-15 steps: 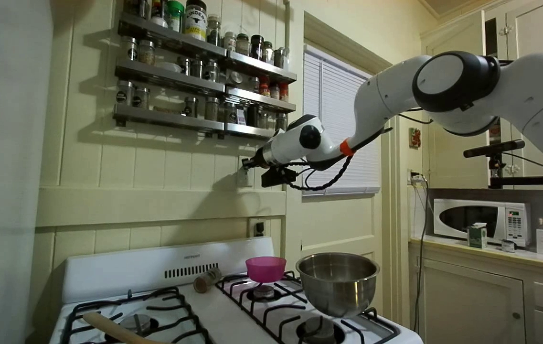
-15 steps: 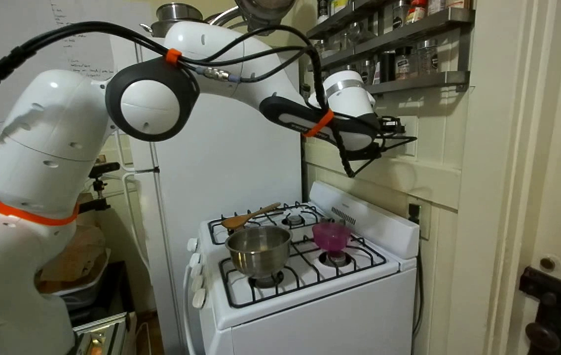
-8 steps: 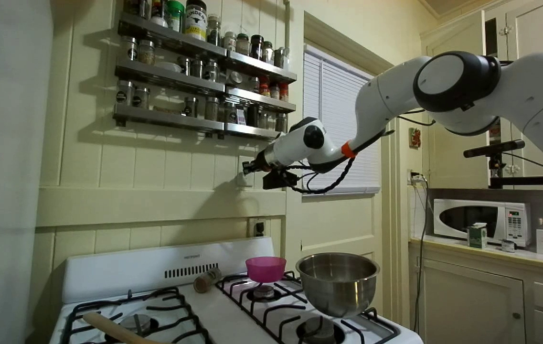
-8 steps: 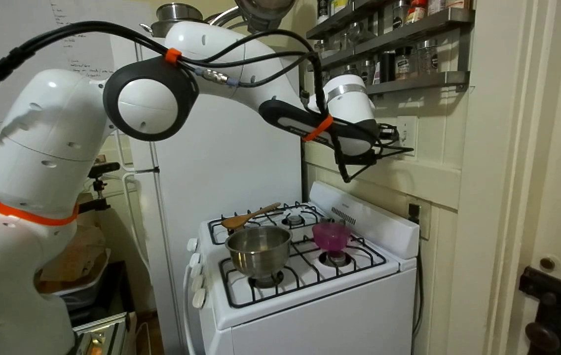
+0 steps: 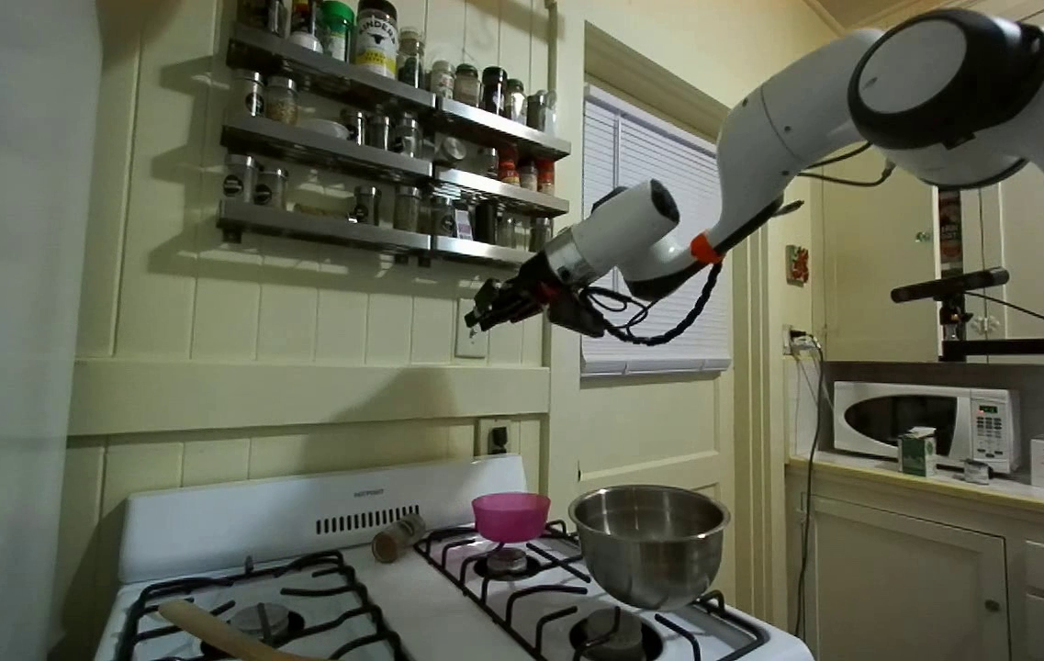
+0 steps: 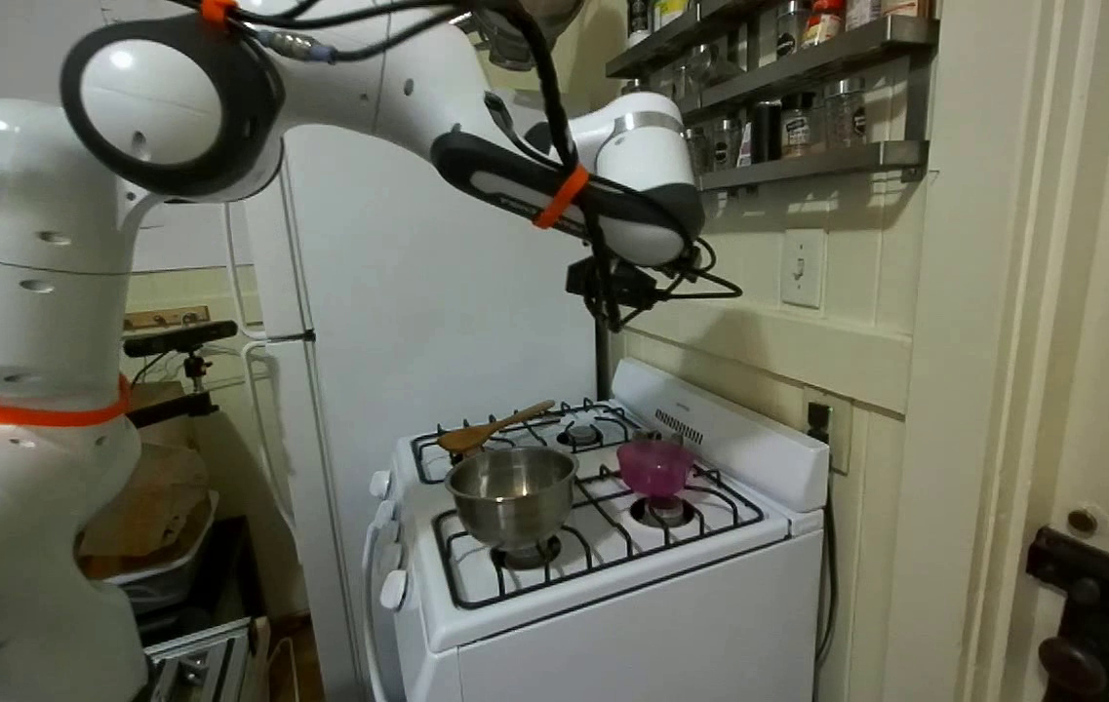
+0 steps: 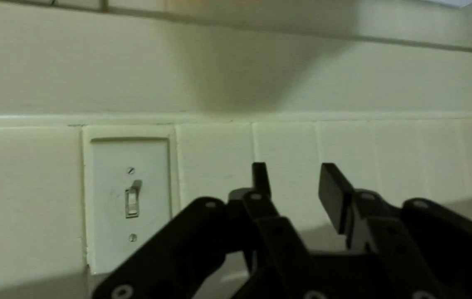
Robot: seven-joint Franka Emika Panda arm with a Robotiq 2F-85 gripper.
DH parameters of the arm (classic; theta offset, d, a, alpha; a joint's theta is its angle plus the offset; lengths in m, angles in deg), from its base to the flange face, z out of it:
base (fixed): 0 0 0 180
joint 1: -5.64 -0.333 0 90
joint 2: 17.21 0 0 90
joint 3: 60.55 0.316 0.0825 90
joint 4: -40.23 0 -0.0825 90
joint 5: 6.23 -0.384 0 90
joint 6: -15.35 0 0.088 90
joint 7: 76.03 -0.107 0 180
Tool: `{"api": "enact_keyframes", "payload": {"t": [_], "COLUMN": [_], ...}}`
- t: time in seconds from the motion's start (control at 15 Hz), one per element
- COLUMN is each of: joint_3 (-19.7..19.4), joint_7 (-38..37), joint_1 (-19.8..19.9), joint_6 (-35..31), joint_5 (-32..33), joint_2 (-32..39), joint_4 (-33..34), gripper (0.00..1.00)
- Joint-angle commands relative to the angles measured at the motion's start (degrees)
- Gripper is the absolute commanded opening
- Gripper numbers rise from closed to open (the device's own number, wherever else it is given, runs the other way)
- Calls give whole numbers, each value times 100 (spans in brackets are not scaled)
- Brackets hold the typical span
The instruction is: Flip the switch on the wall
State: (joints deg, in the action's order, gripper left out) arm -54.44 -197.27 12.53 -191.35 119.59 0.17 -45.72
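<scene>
The hand (image 7: pixel 294 187) is hanging released in front of the wall (image 5: pixel 301 317), its two fingers (image 7: pixel 333 193) standing apart. In the wrist view the switch (image 7: pixel 131 203) is showing left of the fingertips, sitting upright on the wall and clear of them; in an exterior view it is showing right of the wrist (image 6: pixel 644 151), apart from it. In an exterior view the hand is slanting downward, its tips overlapping the switch along the line of sight. Behind it the arm (image 5: pixel 779 128) is arching, standing high at the elbow (image 5: pixel 912 78) and sloping down to the tilting wrist. Above the hand, shelves (image 5: pixel 324 227) are holding jars (image 5: pixel 378 41). Below, the stove (image 5: pixel 237 519) is carrying a pink bowl (image 5: pixel 510 520) at the back, a steel bowl (image 5: pixel 650 551) in front of it, a spoon (image 6: pixel 474 437) over a grate (image 6: pixel 613 531) and a jar (image 5: pixel 399 538) lying on its side. A fridge (image 6: pixel 447 322) is standing beside the stove, a blind (image 5: pixel 668 165) is hanging on the other side, and farther off a microwave (image 5: pixel 926 424) is resting on a counter (image 5: pixel 838 476).
</scene>
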Motion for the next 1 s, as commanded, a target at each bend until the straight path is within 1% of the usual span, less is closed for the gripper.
{"api": "enact_keyframes", "payload": {"t": [0.0, 0.13, 0.2, 0.27, 0.33, 0.4, 0.47, 0.53, 0.6, 0.67, 0.73, 0.93], "joint_3": [-768, -1152, -1277, -1315, -2271, -2551, -2763, -2800, -2883, -2721, -2763, -2733], "joint_7": [-1490, -2267, -2648, -3017, -2424, -2306, -2307, -2178, -2102, -2148, -2078, -2064], "joint_1": [-683, -1026, -1146, -1207, -1672, -1642, -1848, -2024, -2093, -1761, -1790, -1787], "joint_6": [-1282, -2150, -2602, -3123, -3601, -4127, -4169, -3706, -3677, -3604, -3521, -3492], "joint_5": [961, 1671, 2059, 2398, 1933, 1865, 1849, 1840, 1837, 1829, 1799, 1791], "joint_2": [-1070, -1363, -1443, -1471, -1460, -1289, -1215, -1403, -1391, -1463, -1431, -1413], "joint_4": [-705, -590, -407, -132, -244, 100, 21, -661, -706, -368, -481, -422], "gripper": [72, 85, 94, 99, 100, 100, 100, 100, 100, 100, 100, 100]}}
